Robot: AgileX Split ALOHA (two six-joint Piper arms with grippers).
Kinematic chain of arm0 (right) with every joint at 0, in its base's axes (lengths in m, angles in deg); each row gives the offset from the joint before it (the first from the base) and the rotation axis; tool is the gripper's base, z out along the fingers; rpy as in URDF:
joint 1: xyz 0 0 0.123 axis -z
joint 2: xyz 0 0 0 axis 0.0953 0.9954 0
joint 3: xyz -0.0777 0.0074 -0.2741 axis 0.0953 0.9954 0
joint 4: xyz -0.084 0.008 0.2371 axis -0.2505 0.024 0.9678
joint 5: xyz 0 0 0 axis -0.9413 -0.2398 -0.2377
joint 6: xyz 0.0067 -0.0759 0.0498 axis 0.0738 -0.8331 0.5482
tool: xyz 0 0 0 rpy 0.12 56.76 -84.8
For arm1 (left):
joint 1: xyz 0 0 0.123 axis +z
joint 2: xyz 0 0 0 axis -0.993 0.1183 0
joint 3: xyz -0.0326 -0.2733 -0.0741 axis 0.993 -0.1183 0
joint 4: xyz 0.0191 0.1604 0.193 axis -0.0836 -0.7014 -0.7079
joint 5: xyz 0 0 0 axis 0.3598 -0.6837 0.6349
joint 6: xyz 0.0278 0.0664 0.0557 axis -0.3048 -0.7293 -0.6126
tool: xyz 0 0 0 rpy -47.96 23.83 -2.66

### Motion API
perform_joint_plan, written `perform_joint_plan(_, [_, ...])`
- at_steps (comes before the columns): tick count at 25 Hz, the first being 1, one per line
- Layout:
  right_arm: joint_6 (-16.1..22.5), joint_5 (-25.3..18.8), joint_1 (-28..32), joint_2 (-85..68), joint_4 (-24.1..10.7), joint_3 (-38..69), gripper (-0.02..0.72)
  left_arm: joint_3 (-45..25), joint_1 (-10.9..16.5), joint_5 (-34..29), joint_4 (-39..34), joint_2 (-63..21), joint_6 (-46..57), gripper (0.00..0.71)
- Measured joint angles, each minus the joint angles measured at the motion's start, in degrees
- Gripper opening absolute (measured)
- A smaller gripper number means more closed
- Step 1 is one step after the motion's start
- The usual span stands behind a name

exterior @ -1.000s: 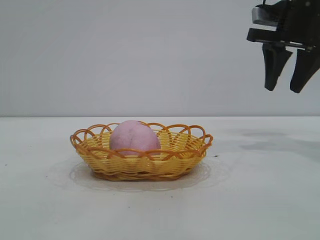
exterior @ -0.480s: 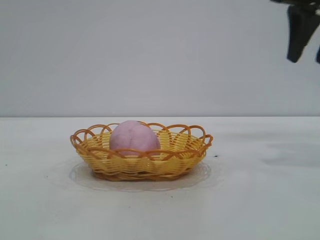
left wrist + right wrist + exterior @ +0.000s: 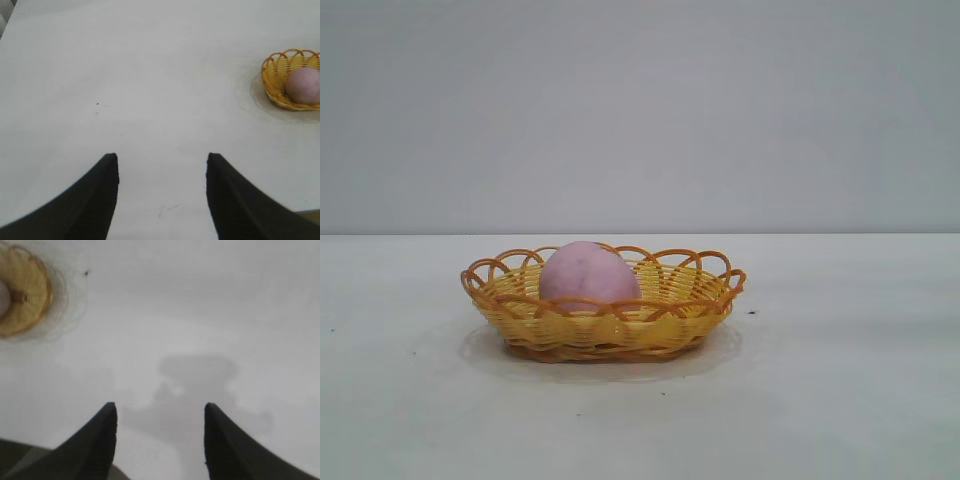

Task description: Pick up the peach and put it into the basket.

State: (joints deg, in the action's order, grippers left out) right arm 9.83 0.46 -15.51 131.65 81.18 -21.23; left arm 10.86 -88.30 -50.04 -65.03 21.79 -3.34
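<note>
The pale pink peach (image 3: 588, 275) lies inside the yellow wicker basket (image 3: 690, 310), towards its left end, in the middle of the white table. Neither arm shows in the exterior view. In the left wrist view my left gripper (image 3: 162, 160) stands open over bare table with nothing between its fingers; the basket (image 3: 274, 80) with the peach (image 3: 304, 85) is far off at the side. My right gripper (image 3: 160, 409) is open too, high over the table with its shadow below; the basket (image 3: 25, 295) sits at that view's corner, and only a sliver of the peach (image 3: 3, 297) shows.
The white table (image 3: 840, 400) stretches wide around the basket, with a plain grey wall behind. A few tiny dark specks (image 3: 751, 312) dot the surface.
The right gripper, seen open at the upper right a second ago, has risen up and out of the exterior view. The peach and basket have not moved.
</note>
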Motion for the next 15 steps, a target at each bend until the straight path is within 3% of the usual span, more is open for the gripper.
perform_joint_plan(4, [0.7, -3.5, 0.0, -11.7, -1.6, 3.7, 0.337, 0.0, 0.0, 0.0, 0.0, 0.0, 0.0, 0.348])
perform_joint_plan(15, [1.1, -4.5, 0.0, -33.2, -4.4, 10.8, 0.337, 0.0, 0.0, -0.1, 0.0, 0.0, -0.1, 0.348])
